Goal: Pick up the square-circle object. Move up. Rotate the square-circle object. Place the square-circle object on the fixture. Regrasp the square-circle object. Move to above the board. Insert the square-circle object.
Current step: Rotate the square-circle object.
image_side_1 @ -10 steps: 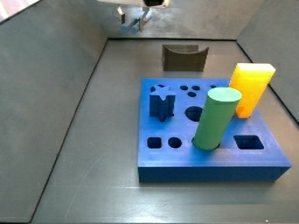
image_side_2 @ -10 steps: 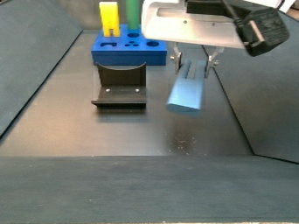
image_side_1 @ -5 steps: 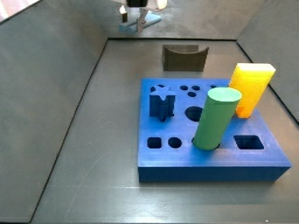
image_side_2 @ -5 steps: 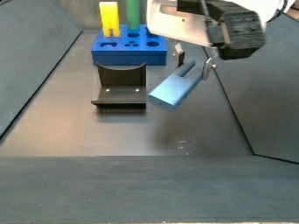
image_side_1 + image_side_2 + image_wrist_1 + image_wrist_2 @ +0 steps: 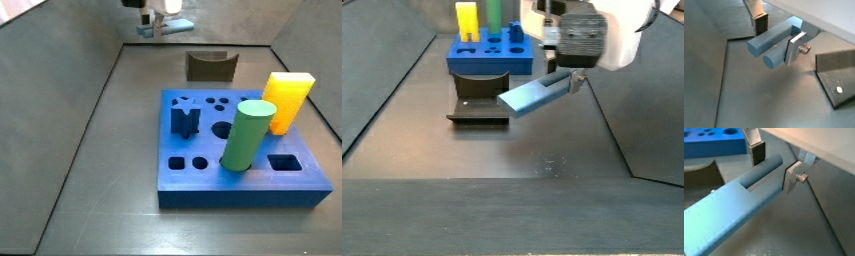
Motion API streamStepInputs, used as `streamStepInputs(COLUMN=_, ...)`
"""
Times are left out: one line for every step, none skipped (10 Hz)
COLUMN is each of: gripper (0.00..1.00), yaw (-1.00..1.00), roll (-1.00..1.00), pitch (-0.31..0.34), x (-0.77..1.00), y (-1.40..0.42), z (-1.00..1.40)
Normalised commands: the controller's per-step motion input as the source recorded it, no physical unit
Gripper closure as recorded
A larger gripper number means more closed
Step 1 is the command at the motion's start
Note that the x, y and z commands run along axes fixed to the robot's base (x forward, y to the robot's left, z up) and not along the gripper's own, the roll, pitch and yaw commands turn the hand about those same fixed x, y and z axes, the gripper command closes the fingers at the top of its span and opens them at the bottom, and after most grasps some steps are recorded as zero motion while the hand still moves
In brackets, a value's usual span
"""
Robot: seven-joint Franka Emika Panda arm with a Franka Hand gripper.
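The square-circle object point(image 5: 539, 94) hangs in the air, tilted close to level and clamped at one end by the end effector point(image 5: 564, 77), plates pressed on its outer sides in both wrist views. It looks rigid, light and smooth. Held this near the end, its long free part could lever and slip, so a regrasp nearer the middle seems wiser. In a side view the fixture point(image 5: 478, 98) sits on the bench at about nine o'clock of the peg, just below, notch open. Beyond it stands the board point(image 5: 486, 58), carrying the green cylinder point(image 5: 247, 134) and yellow block point(image 5: 287, 100). Nothing blocks the path down to the fixture.
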Motion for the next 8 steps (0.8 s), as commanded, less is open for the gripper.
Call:
streamStepInputs(gripper=1.0, yaw=-1.0, roll=0.0, pitch=-0.004, x=0.02, y=0.01, z=-0.04)
streamStepInputs(gripper=1.0, yaw=-1.0, roll=0.0, pitch=-0.004, x=0.02, y=0.01, z=-0.04)
streamStepInputs(gripper=1.0, yaw=-1.0, roll=0.0, pitch=-0.005, x=0.02, y=0.01, z=-0.04)
streamStepInputs(gripper=1.0, yaw=-1.0, roll=0.0, pitch=-0.005, x=0.02, y=0.01, z=-0.04)
streamStepInputs(gripper=1.0, yaw=-1.0, roll=0.0, pitch=-0.005, x=0.02, y=0.01, z=-0.04)
streamStepInputs(gripper=1.0, yaw=-1.0, roll=0.0, pitch=-0.005, x=0.02, y=0.01, z=-0.04)
streamStepInputs(gripper=1.0, yaw=-1.0, roll=0.0, pitch=-0.005, x=0.02, y=0.01, z=-0.04)
streamStepInputs(gripper=1.0, yaw=-1.0, roll=0.0, pitch=-0.006, x=0.02, y=0.01, z=-0.04)
